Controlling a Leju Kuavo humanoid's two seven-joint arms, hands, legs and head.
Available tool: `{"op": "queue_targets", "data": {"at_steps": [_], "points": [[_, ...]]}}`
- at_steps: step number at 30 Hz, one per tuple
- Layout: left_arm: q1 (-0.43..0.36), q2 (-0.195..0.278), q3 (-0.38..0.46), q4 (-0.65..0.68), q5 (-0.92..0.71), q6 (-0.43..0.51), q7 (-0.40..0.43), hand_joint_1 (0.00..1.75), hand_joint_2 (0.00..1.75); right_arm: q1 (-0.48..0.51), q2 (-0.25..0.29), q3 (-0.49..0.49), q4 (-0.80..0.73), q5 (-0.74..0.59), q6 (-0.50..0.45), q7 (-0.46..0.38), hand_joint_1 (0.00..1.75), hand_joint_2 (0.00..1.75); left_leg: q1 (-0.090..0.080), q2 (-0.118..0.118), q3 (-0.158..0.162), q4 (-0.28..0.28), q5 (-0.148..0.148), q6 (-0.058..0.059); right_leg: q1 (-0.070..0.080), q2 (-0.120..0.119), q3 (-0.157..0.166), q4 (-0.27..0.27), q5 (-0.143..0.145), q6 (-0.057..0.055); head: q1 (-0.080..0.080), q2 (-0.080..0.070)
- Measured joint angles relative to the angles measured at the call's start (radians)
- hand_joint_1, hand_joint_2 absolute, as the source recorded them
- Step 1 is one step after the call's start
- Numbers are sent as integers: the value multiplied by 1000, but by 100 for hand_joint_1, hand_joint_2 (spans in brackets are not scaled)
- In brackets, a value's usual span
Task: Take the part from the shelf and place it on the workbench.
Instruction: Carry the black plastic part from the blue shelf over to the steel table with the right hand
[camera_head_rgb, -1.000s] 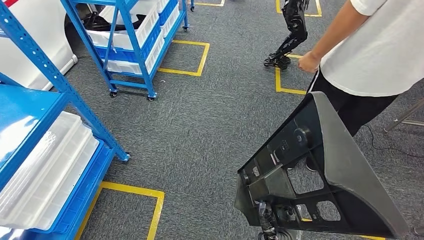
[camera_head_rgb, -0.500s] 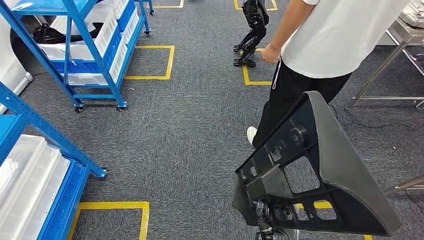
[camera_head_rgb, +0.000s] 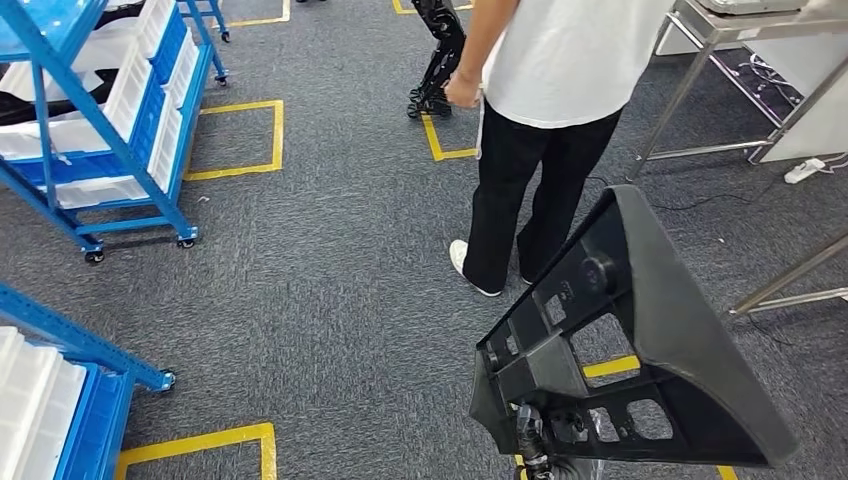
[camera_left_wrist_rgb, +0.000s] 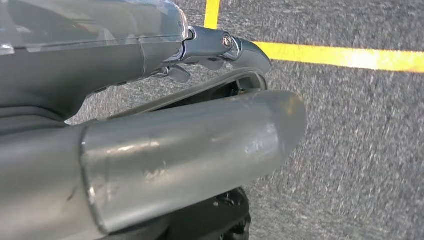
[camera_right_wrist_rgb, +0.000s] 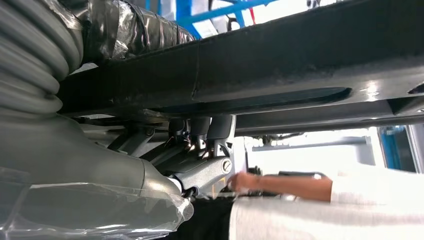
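Observation:
The part (camera_head_rgb: 640, 360) is a large black triangular plastic panel with ribs and cut-outs, and it stands tilted at the lower right of the head view. My right hand (camera_head_rgb: 535, 450) grips it from below at its lower edge. In the right wrist view the dark fingers (camera_right_wrist_rgb: 200, 135) curl up around a bar of the part (camera_right_wrist_rgb: 300, 65). A metal workbench (camera_head_rgb: 715, 25) stands at the far right. In the left wrist view my left hand (camera_left_wrist_rgb: 190, 130) hangs over the grey carpet, holding nothing, its fingers stretched out.
A person (camera_head_rgb: 545, 120) in a white shirt and black trousers stands just ahead of the part. Blue wheeled shelves (camera_head_rgb: 110, 130) with white bins stand at the left, another shelf (camera_head_rgb: 60, 400) at the lower left. Another robot's legs (camera_head_rgb: 435, 60) stand far off. A metal leg (camera_head_rgb: 790, 280) slants at the right.
The camera has turned right: shelves and floor marks slid left, and the person and the workbench came further into view. The part stays in my right hand in the same pose.

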Motion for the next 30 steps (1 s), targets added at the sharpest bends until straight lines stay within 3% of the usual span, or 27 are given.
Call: {"op": "queue_targets", "data": {"at_steps": [2,4,5,6,7,9,10,12,13,15,17,19,21,22,23,24,26,28,30], "points": [[0,-1,0,0,0,0,0,0,0,2,0,0,-3,-1,0,0,175,175,5,-40,-17,48,-37,-9,-6,21,3,-8,6,-14,0,0],[2,-1,0,0,0,0,0,0,0,1,0,2,-3,-1,0,0,175,175,9,-94,-74,173,-105,-14,-7,43,3,-10,8,-22,-1,0],[3,-1,0,0,0,0,0,0,0,2,0,2,-3,-1,0,0,175,175,9,-106,-107,241,-130,-16,-6,55,2,-9,8,-23,-1,0],[4,-1,0,0,0,0,0,0,0,2,0,2,-3,-1,0,0,175,175,10,-110,-130,285,-138,-16,-6,69,2,-8,8,-24,-1,0],[6,-1,0,0,0,0,0,0,0,3,0,2,-3,-1,0,0,175,175,10,-112,-136,292,-125,-17,-6,85,3,-5,8,-23,-1,0],[7,-1,0,0,0,0,0,0,0,3,0,2,-3,-1,0,0,175,175,12,-126,-97,191,-50,-14,-7,114,4,1,5,-19,-1,0],[7,-1,0,0,0,0,1,0,0,3,0,2,-3,-1,0,0,175,175,14,-151,-70,124,-18,-13,-7,128,2,6,3,-16,-1,0],[7,-1,0,0,-2,1,0,0,0,3,0,3,-3,-1,0,0,175,175,16,-194,-35,35,10,-10,-7,152,-6,15,1,-5,0,0],[6,-1,0,0,-2,1,0,0,0,3,0,3,-3,-1,0,0,175,175,15,-201,-31,26,7,-7,-8,162,-11,17,2,1,0,0],[5,-2,0,0,-4,2,0,0,0,7,0,3,-4,-1,0,1,175,175,14,-181,-28,18,11,4,-13,177,-18,17,6,14,-1,0],[4,-3,0,0,-6,3,0,0,0,11,0,1,-6,-1,-1,3,175,175,15,-155,-25,6,19,18,-11,134,-35,49,-18,23,0,0],[6,-4,0,0,-10,3,0,0,0,12,0,0,-8,0,-3,6,175,175,14,-127,-24,0,21,26,-8,70,-83,151,-78,31,0,0],[9,-5,0,0,-14,3,0,0,0,13,-1,-2,-8,1,-4,7,175,175,11,-96,-25,1,19,29,-11,50,-135,260,-121,37,0,0],[9,-5,0,0,-16,4,-1,0,0,14,-1,-3,-8,1,-4,8,175,175,10,-81,-23,1,17,29,-12,46,-142,276,-117,38,0,0],[9,-5,0,0,-17,6,-1,0,0,15,-1,-6,-8,1,-4,8,175,175,9,-68,-21,1,14,28,-13,42,-128,253,-95,37,0,0],[8,-6,0,0,-19,7,-1,0,0,16,-1,-8,-9,1,-4,8,175,175,9,-55,-17,1,11,27,-13,33,-96,194,-61,35,0,0],[7,-8,-1,0,-20,8,-2,0,0,16,0,-11,-9,1,-4,9,175,175,6,-34,-8,2,4,21,-5,-8,-25,61,-11,25,0,0],[6,-9,-1,0,-21,9,-2,0,0,16,0,-12,-9,1,-4,10,175,175,3,-18,-3,2,0,12,6,-29,1,6,-2,13,0,0],[2,-10,-2,0,-22,9,-2,0,0,18,0,-14,-10,2,-4,12,175,175,1,-4,2,1,-5,3,6,-8,-1,2,0,4,0,0]]}}
